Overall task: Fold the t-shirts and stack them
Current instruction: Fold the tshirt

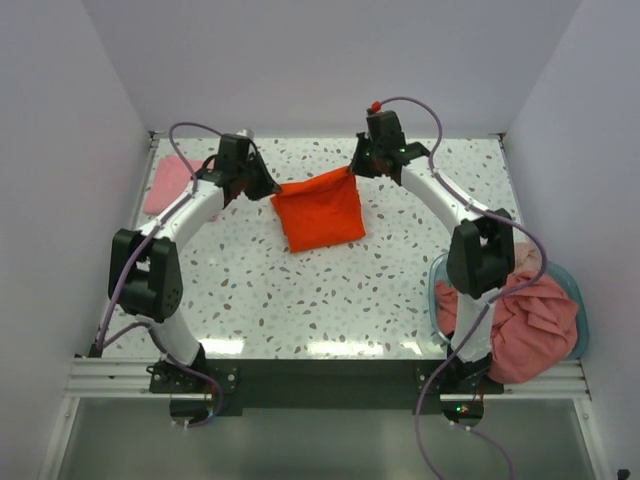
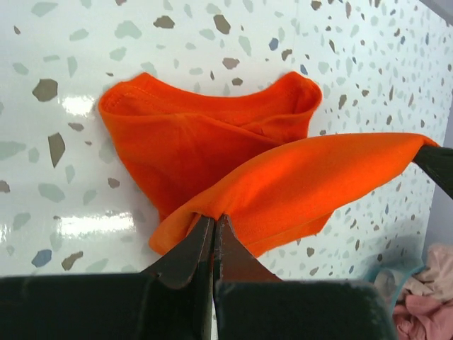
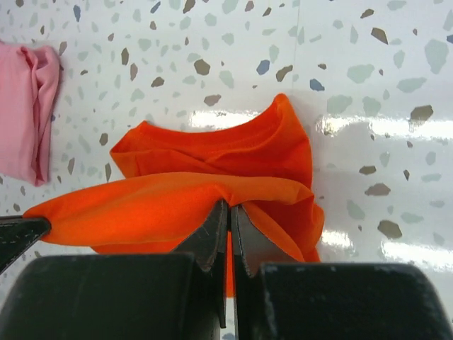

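Orange-red t-shirt [image 1: 320, 210]: left jaws clamped on one far corner, right jaws clamped on the other, that edge lifted, rest lying mid-desk [image 1: 300, 300]. We judge fold partway. Pink t-shirt [image 1: 168, 185] looks folded, far left. Salmon t-shirts [image 1: 535, 320] wait heaped in teal tub [image 1: 584, 325]. No legible writing.

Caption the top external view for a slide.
Left gripper and right gripper each pinch a far corner of the orange-red t-shirt; pink t-shirt far left, teal tub of shirts near right.

Orange-red t-shirt [image 2: 233, 149], in the left end effector [image 2: 213, 219]: matt, soft cloth. Table [image 2: 71, 42] beneath: glossy, smooth, speckled.
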You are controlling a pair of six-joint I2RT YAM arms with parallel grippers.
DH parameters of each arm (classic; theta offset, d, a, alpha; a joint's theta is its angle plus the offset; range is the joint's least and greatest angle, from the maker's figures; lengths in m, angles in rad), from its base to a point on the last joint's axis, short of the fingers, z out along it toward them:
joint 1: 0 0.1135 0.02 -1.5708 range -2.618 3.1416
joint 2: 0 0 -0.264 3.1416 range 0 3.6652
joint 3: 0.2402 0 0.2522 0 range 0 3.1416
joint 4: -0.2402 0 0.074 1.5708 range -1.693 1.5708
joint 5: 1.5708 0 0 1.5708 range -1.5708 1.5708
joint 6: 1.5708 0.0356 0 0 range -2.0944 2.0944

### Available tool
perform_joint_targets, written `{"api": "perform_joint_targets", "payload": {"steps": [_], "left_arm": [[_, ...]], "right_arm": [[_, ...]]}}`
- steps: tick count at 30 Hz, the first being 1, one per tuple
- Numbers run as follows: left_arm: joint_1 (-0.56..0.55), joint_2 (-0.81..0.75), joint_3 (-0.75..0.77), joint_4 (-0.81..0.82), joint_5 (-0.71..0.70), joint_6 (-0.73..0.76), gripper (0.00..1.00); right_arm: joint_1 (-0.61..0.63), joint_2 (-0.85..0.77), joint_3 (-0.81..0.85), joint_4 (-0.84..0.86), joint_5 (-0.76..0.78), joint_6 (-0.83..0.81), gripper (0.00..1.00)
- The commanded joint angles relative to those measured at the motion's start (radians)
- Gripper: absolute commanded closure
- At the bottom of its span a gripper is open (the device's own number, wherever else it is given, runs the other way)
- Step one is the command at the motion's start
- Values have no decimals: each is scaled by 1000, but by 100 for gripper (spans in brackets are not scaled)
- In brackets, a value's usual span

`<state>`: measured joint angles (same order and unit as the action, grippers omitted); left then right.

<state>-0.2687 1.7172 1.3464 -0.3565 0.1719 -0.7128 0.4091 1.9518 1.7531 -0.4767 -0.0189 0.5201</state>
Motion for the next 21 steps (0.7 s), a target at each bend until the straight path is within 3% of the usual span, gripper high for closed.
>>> {"api": "perform_joint_targets", "payload": {"steps": [1,5,7,8,9,10,11,12,15,21], "left_arm": [[23,77,92,30,-46,21,100],[42,201,187,-9,-103,6,100],[49,245,247,-10,-138,4,96],[49,289,272,-12,-156,7,65],[49,309,321,-9,-169,24,45],[48,327,339,4,-169,41,18],[48,356,359,1,-170,45,0],[48,367,396,-22,-158,77,0],[40,334,331,-18,-170,116,0],[36,148,18,97,-118,131,0]], "right_arm": [[-16,76,113,9,-21,-6,100],[-27,209,238,-28,-7,0,100],[-27,271,261,5,5,-3,84],[-29,286,261,73,1,-9,75],[-29,326,267,88,-10,-8,68],[-30,343,307,90,-16,-2,58],[-33,363,333,69,-26,1,45],[-33,377,359,50,-29,0,2],[-32,350,379,-19,-4,-5,1],[-29,103,53,121,-21,-5,1]]}}
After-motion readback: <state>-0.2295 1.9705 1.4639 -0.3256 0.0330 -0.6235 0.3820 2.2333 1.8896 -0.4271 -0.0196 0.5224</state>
